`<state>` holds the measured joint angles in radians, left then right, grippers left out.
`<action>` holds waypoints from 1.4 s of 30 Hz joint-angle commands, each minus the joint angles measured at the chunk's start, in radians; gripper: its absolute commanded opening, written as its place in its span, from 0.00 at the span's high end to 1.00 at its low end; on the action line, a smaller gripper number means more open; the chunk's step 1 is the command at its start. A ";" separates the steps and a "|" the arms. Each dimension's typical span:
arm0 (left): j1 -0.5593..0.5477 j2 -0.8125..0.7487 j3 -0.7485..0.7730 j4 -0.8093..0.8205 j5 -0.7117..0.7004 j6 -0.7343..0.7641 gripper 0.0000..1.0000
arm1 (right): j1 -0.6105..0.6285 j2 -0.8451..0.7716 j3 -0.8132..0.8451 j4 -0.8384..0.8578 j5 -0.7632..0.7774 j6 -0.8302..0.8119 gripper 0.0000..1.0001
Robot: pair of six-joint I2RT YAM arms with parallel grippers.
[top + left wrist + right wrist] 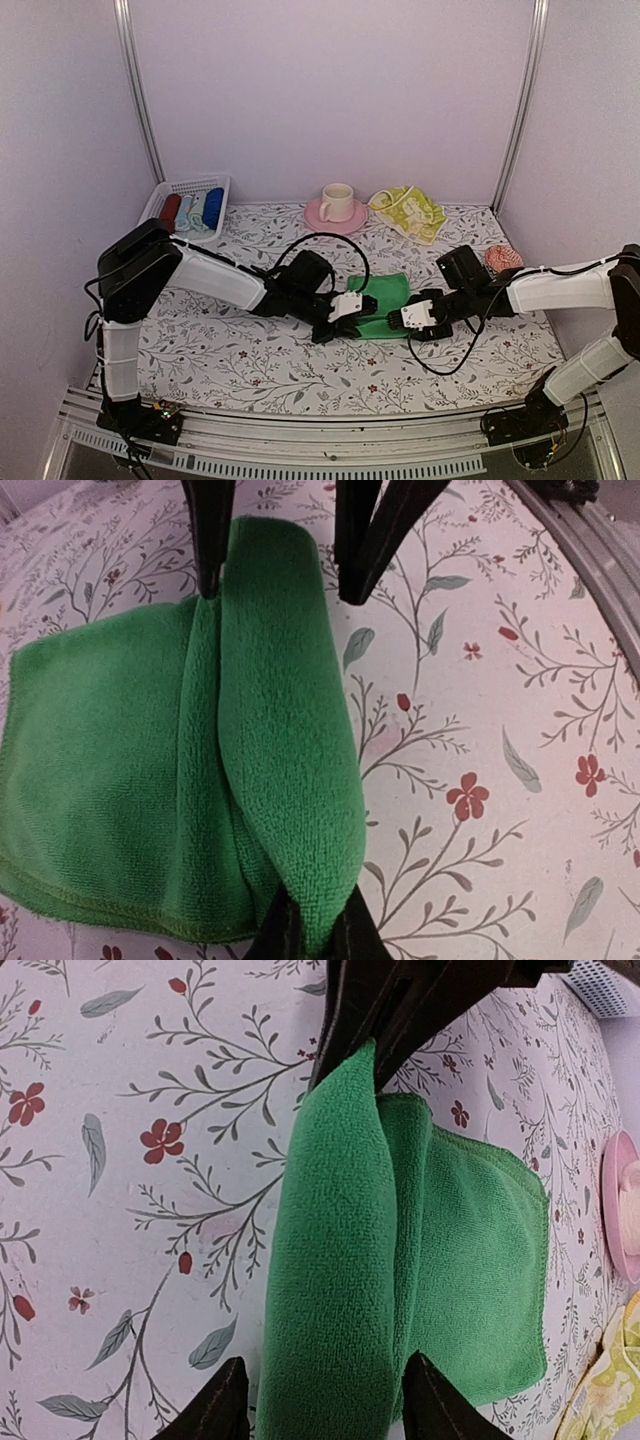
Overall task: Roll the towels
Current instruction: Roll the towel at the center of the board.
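Note:
The green towel (383, 300) lies mid-table, its near edge turned over into a loose roll (285, 710). My left gripper (345, 315) is shut on the roll's left end, the cloth pinched between its jaws in the left wrist view (312, 920). My right gripper (408, 322) is open at the roll's right end, its fingers (215, 1410) standing on either side of the roll (335, 1260) without pinching it. The rest of the towel (480, 1270) lies flat behind the roll. The pale yellow towel (410, 210) lies crumpled at the back, right of the saucer.
A white basket (176, 187) at the back left holds dark red, pale blue and deep blue rolls. A pink saucer with a cream cup (337, 204) stands at the back centre. A pink-red round object (503, 258) sits by the right arm. Walls close in on three sides.

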<state>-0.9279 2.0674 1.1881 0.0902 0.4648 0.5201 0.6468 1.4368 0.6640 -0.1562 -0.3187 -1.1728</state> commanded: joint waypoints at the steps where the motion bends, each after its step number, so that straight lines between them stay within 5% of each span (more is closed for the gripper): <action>1: 0.017 0.036 0.029 -0.030 0.017 -0.019 0.98 | 0.012 -0.006 -0.011 0.032 0.012 0.020 0.46; 8: 0.018 0.047 0.034 -0.034 0.019 -0.021 0.98 | 0.014 -0.089 -0.050 0.035 -0.038 -0.016 0.41; 30: 0.027 0.054 0.031 -0.039 0.033 -0.029 0.96 | 0.033 0.068 0.000 0.024 0.041 0.044 0.52; 42: 0.032 0.042 0.024 -0.056 0.042 -0.031 0.92 | 0.034 0.151 0.062 -0.038 0.072 0.090 0.79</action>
<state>-0.9150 2.0937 1.2091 0.0814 0.5098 0.5018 0.6743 1.5402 0.6868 -0.1318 -0.2615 -1.1076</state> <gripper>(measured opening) 0.082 0.248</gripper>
